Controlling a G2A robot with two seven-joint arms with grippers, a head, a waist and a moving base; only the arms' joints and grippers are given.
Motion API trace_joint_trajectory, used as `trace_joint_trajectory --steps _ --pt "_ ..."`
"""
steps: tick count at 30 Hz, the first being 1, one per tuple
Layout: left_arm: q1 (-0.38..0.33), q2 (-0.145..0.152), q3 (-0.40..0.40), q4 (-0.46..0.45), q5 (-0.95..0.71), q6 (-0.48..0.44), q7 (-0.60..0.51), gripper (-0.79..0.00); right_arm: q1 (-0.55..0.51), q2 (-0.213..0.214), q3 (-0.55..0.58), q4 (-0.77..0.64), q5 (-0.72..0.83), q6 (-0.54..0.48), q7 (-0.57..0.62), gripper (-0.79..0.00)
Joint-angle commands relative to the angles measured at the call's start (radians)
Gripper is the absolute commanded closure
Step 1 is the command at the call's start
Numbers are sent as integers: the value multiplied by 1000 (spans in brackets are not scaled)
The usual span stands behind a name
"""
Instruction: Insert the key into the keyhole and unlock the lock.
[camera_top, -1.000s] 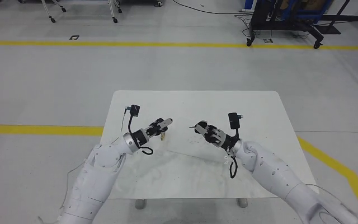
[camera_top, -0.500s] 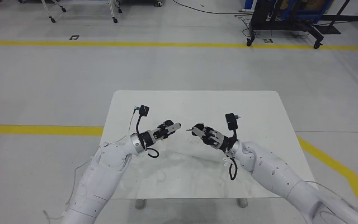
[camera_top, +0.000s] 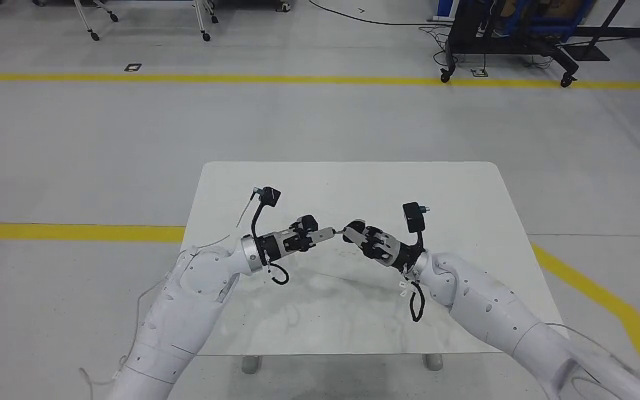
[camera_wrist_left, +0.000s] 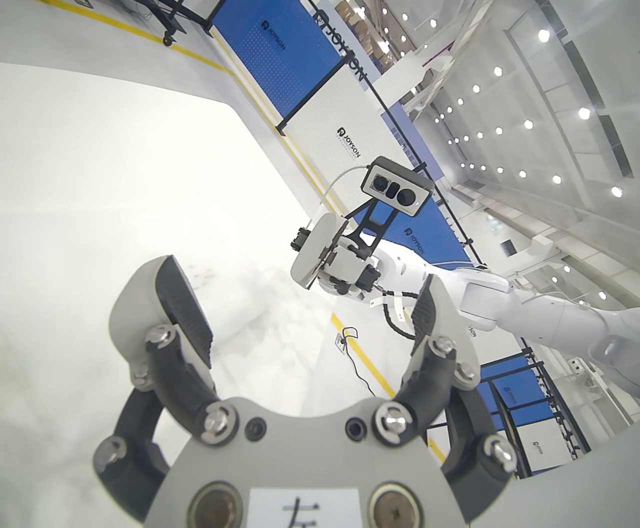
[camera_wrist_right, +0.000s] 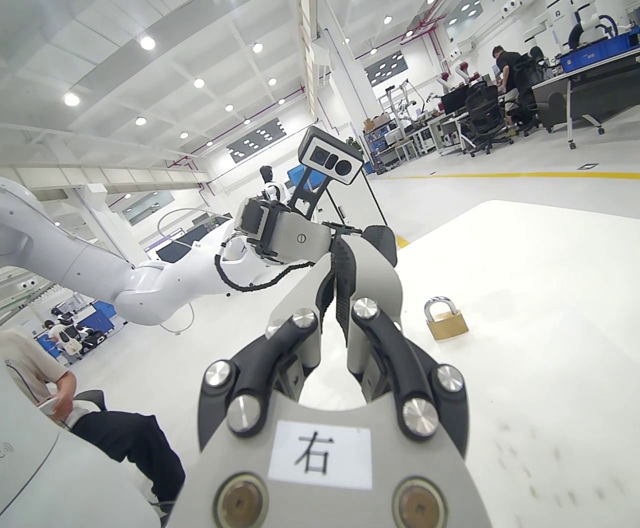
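Two white robot arms reached in over a white surface (camera_top: 450, 190) from the near edge, their tips almost meeting above its middle.

The left end effector (camera_wrist_left: 305, 310) was open. Its two fingers, faced with ribbed black pads (camera_wrist_left: 172, 295), stood well apart with nothing between them, and it was held above the surface, not touching it.

The right end effector (camera_wrist_right: 350, 250) was closed, its two fingers pressed together along their length. Whether a key was pinched at the tips could not be told. From above, the tips of the two end effectors were just beside each other, pointing towards one another. Each arm carried a small black camera on a bracket near its wrist.

A brass padlock (camera_wrist_right: 446, 320) with a silver shackle lay on the surface beneath the left end effector, touching neither arm. Its shackle looked closed. The keyhole was too small to make out.

Beyond the far edge of the surface lay a pale grey floor crossed by a yellow line (camera_top: 300, 77). Farther back, a dark wheeled frame (camera_top: 510, 40) stood at the far right, with black cables trailing on the floor beside it.
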Motion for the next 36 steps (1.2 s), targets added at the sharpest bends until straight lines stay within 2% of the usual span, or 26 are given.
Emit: trace_joint_trajectory --steps 1,6,12,13,15,17,18,20,22,25,29,36 --pt "0 0 0 0 0 0 0 -785 0 0 0 0 0 0 0 0" --pt "22 0 -8 -9 -98 -40 5 -785 -3 0 0 -1 2 4 3 0" --pt "8 -3 7 62 -257 -109 -61 -773 -38 -1 12 -55 130 0 61 0" --pt "-1 -4 16 74 -256 -112 -69 -683 -39 0 11 -62 150 0 80 0" --pt "-17 -8 37 93 -245 -117 -74 -570 -39 4 9 -74 190 0 124 0" --pt "-30 -12 56 107 -239 -121 -71 -382 -37 8 6 -79 226 0 178 0" --pt "-36 -14 65 113 -239 -122 -69 -323 -35 10 6 -79 246 0 204 0" --pt "-48 -18 77 123 -241 -128 -69 -219 -30 11 7 -76 282 0 248 0" --pt "-57 -19 84 133 -239 -130 -67 -169 -27 11 10 -76 310 0 283 0" --pt "-67 -20 88 144 -223 -132 -61 -31 -25 9 16 -77 340 0 322 0" --pt "-71 -19 88 155 -200 -129 -45 0 -26 6 30 -75 363 0 356 0" --pt "-69 -16 83 163 -198 -138 -35 0 -37 -1 59 -69 383 0 390 0"
